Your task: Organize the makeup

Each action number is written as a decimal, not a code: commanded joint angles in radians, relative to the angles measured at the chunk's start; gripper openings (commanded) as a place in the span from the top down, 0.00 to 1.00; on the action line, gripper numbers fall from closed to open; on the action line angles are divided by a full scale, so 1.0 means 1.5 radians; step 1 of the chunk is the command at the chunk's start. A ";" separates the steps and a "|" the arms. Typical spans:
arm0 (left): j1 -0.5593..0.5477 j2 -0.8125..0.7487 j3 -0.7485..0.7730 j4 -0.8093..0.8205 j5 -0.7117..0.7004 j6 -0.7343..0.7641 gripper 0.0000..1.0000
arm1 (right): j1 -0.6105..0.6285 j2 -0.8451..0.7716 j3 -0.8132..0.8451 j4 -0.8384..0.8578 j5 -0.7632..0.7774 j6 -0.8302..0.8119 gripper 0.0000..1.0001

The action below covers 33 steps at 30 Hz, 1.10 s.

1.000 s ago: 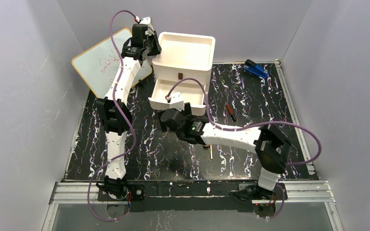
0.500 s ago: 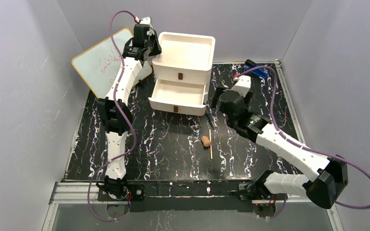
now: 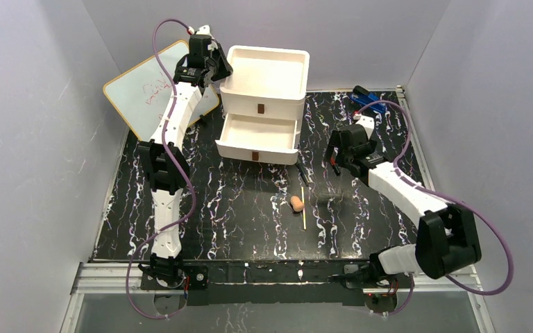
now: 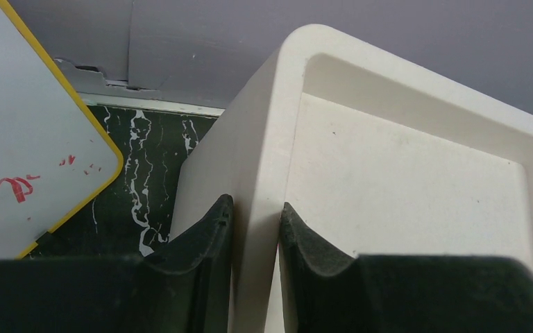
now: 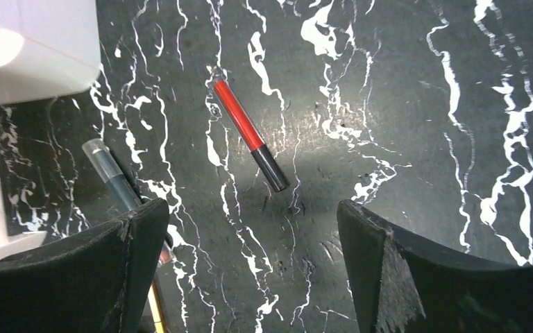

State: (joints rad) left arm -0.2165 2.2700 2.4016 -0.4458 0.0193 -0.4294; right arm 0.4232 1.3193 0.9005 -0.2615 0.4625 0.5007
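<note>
Beneath released right end effector [image 5: 250, 211], red-and-black pencil [image 5: 249, 134], partly hidden overhead; left end effector [image 4: 255, 208] clenched on box wall [image 4: 264, 125].

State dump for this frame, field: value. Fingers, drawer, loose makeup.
left fingers: shut on side wall of drawer box
right fingers: open, above red-and-black pencil, not touching it
bottom drawer: pulled open, nothing visible inside
loose makeup: sponge, yellow stick, capped pencil
off-task: blue clip, whiteboard
</note>
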 commanded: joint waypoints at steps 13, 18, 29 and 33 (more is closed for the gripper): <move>0.030 0.039 -0.014 0.002 -0.049 -0.107 1.00 | -0.060 0.120 -0.017 0.099 -0.137 -0.033 0.02; 0.030 0.041 -0.011 -0.004 -0.063 -0.105 1.00 | -0.083 0.149 -0.036 0.146 -0.142 -0.039 0.08; 0.030 0.042 0.011 -0.035 -0.117 -0.106 1.00 | -0.113 0.234 -0.017 0.187 -0.172 -0.047 0.36; 0.029 0.042 0.012 -0.040 -0.130 -0.107 1.00 | -0.114 0.251 -0.003 0.189 -0.176 -0.054 0.40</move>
State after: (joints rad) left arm -0.2096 2.2986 2.4172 -0.4042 -0.0570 -0.5205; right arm 0.2543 1.6608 0.8589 -0.0086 0.2146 0.4374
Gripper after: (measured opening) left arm 0.231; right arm 0.644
